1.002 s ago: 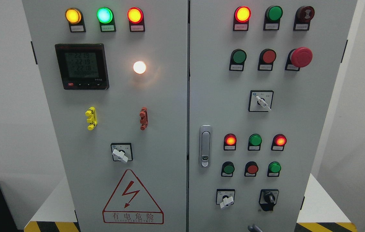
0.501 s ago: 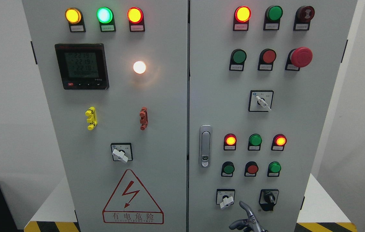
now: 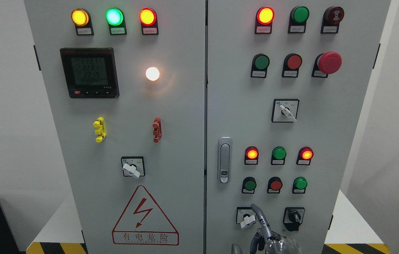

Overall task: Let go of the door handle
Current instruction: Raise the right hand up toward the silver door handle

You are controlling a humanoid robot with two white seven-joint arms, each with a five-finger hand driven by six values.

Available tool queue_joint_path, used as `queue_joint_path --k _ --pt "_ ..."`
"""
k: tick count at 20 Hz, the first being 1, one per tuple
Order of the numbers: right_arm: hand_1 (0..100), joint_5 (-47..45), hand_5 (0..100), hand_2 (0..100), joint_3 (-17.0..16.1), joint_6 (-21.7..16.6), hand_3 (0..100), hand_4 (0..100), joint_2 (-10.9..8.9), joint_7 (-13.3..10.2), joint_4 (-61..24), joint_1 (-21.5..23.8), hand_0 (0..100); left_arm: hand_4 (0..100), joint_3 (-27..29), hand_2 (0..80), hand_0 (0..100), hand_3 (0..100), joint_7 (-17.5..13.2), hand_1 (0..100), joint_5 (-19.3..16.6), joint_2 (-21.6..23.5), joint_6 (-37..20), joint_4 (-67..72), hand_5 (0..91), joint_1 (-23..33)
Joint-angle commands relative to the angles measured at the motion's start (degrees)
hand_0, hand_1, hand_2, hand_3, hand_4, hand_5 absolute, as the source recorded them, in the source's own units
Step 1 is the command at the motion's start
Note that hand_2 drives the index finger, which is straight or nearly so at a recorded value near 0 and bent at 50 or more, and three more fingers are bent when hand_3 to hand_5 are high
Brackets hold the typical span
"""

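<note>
1. Rising from the bottom edge, the right hand (image 3: 264, 234) now reaches higher than it did half a second ago, when only a raised finger and the knuckles showed; a second ago just a fingertip was in view.
2. One finger (image 3: 258, 213) points upward, its tip just beside the white selector switch (image 3: 247, 220) on the lower right door (image 3: 326, 141). The other fingers look loosely curled and partly blurred. The hand holds nothing, with its fingers apart rather than clamped.
3. The left hand is out of view.
4. The door handle (image 3: 224, 159) sits at the left edge of the right door, beside the seam between the two doors, at about mid-height. It is a slim upright silver lever, lying flush in its recess, with a small lock near its lower end.
5. The hand is well below the handle and to its right, not touching it.
6. The handle looks like rigid metal, smooth and probably slippery, and likely stiff to swing. A hold would best come at the long flat lever, above the lock.
7. Lit lamps, push buttons and a red mushroom stop button (image 3: 329, 62) surround the area.
</note>
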Motion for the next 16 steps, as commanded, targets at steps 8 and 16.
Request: queue_joint_path --k 8,16 --pt "29 14.96 96 0 6.29 5.22 100 98 0.30 0.19 3.42 -8.41 52 1 -1.23 2.3 0 9 0.01 0 0.00 0.00 0.01 -1.14 0.0 0.00" --pt "29 18.93 96 0 6.82 9.53 100 98 0.38 0.37 8.26 -12.63 51 1 -1.23 2.1 0 10 0.01 0 0.00 0.00 0.01 -1.14 0.0 0.00"
